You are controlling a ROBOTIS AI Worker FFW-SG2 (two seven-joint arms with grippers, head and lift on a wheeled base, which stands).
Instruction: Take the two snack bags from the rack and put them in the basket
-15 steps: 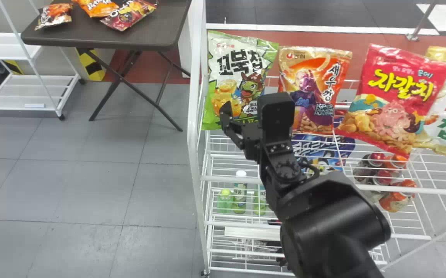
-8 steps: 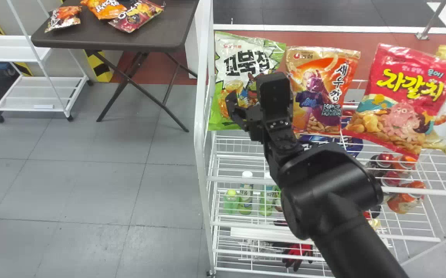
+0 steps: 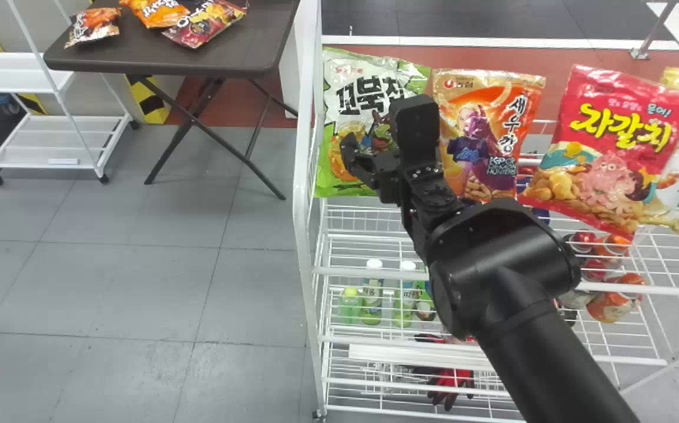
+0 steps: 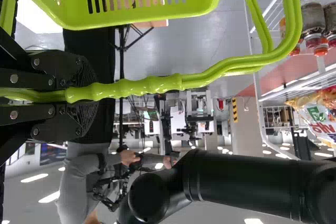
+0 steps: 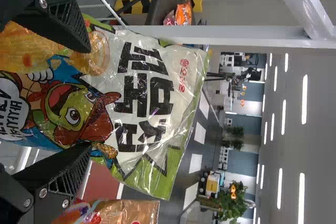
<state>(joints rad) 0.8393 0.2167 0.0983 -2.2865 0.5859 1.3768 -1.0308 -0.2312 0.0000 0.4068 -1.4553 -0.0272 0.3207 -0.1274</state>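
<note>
Green-and-white snack bag [image 3: 368, 103]: is standing at the rack's [image 3: 305, 229] left post, on the top shelf, and is lying on the rack side of the right pincer [image 5: 86, 98], straight out from the robot.
Bag's long axis: is running up and down, square to the right pincer's outward reach, the face turning towards the robot.
Nearer arm: the right, its pincer hanging just before the rack's left end; the left is holding back, apart from the rack.
Bag relative to right pincer: is showing between and beyond the two fingers, its top edge rising past them; whether either finger is touching it, cannot tell.
Right pincer: is standing wide open, gripping nothing.
Left pincer [image 4: 79, 95]: is closing round the handle [image 4: 205, 80] of the green basket [image 4: 131, 20], on the robot's side of the rack.
Orange snack bag [image 3: 480, 135]: is standing on the rack's top shelf, next rightward from the rack's left end; probably second in line.
Coming move: is calling, by judgement, for a short advance towards the rack, then a squeeze across the bag's width; a shallow bite would be risking a slip of the glossy film.
</note>
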